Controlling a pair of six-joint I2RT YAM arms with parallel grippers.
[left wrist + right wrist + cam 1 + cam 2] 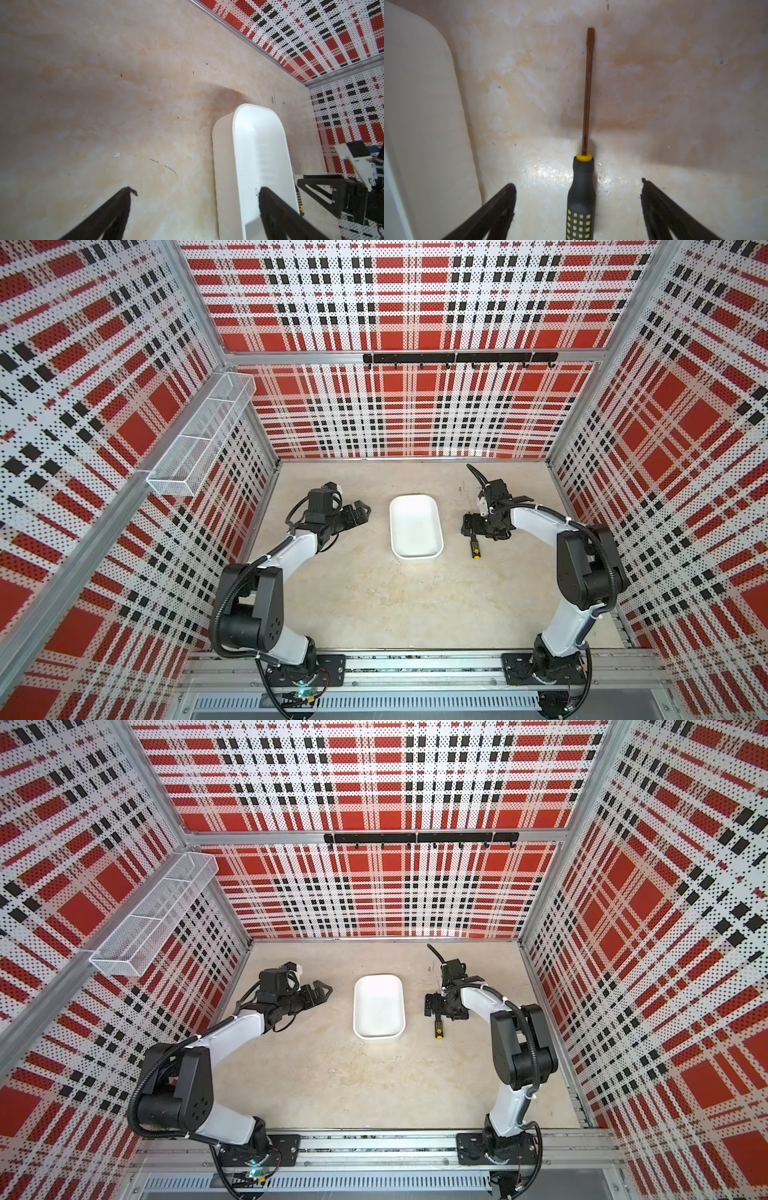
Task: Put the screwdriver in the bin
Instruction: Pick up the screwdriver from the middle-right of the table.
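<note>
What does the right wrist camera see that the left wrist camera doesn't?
Only the right wrist view shows the thin shaft and flat tip of the screwdriver, lying on the table between the fingers of the open right pincer. Only the left wrist view looks down into the empty bin, and it shows the plaid walls and the open left pincer. Both show the bin, the table and the handle's yellow marks, but the left wrist view catches just a sliver of them behind the bin.

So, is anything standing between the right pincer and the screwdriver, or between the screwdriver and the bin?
Nothing visible. The open right pincer straddles the screwdriver handle; only bare table separates it from the bin.
</note>
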